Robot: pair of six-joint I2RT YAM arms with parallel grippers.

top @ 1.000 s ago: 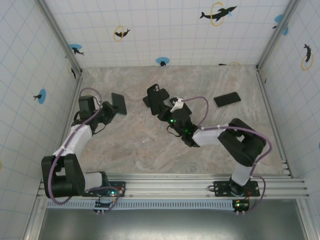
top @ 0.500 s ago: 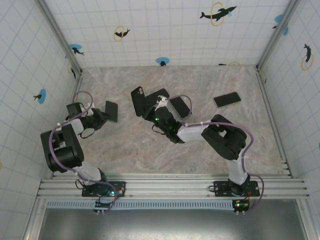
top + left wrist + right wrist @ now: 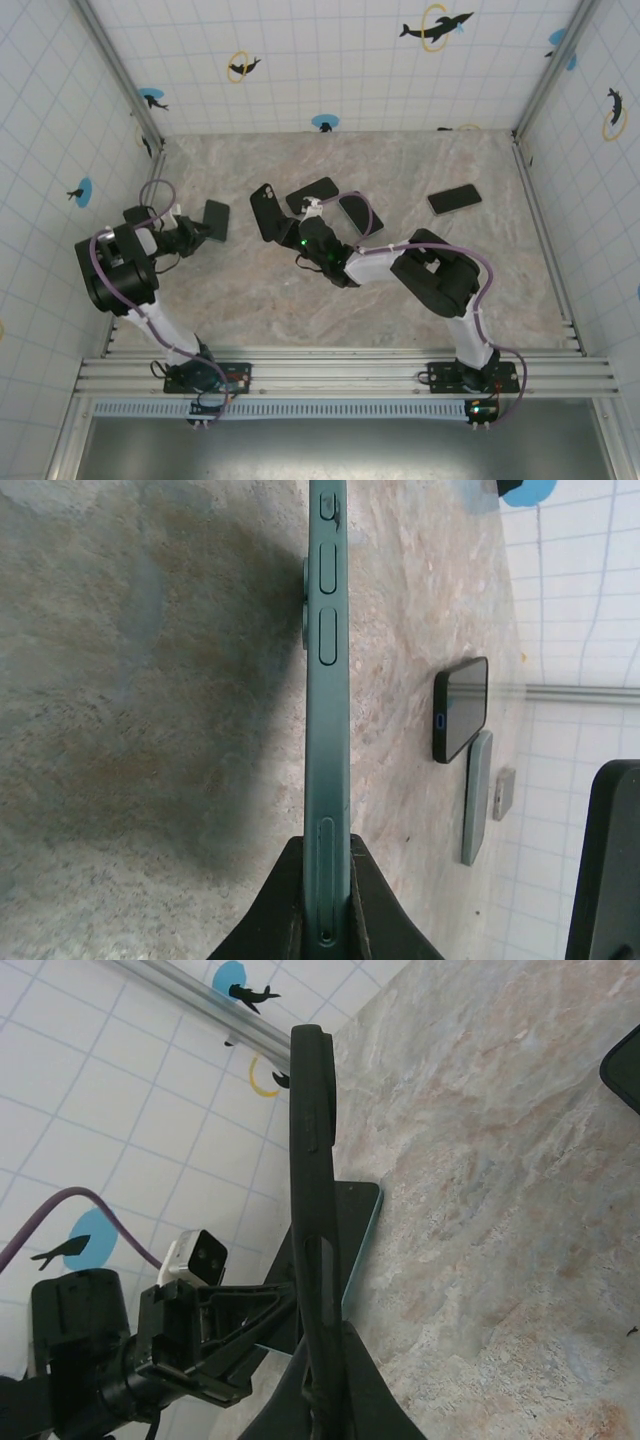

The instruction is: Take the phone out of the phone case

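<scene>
A teal phone (image 3: pixel 327 680) stands edge-on, clamped at its lower end by my left gripper (image 3: pixel 327 905), which is shut on it. From above, that phone (image 3: pixel 217 219) and the left gripper (image 3: pixel 203 226) sit near the left wall. The black phone case (image 3: pixel 312 1150) is pinched edge-on by my right gripper (image 3: pixel 327 1375), also shut. From above, the case (image 3: pixel 265 209) is held tilted up left of centre by the right gripper (image 3: pixel 285 228), a short gap from the phone. In the right wrist view the phone (image 3: pixel 358 1222) shows behind the case.
Two dark phones (image 3: pixel 321 190) (image 3: pixel 359 213) lie just behind the right arm. Another phone (image 3: pixel 454 198) lies at the right back. Tiled walls (image 3: pixel 60 160) close in the left, back and right. A black phone (image 3: pixel 461 708) and a grey-green slab (image 3: pixel 478 795) lie beyond the held phone.
Both arms have swung left. The left gripper drew the phone back toward the left wall. The right gripper carried the case leftward, away from the phones lying on the table.
</scene>
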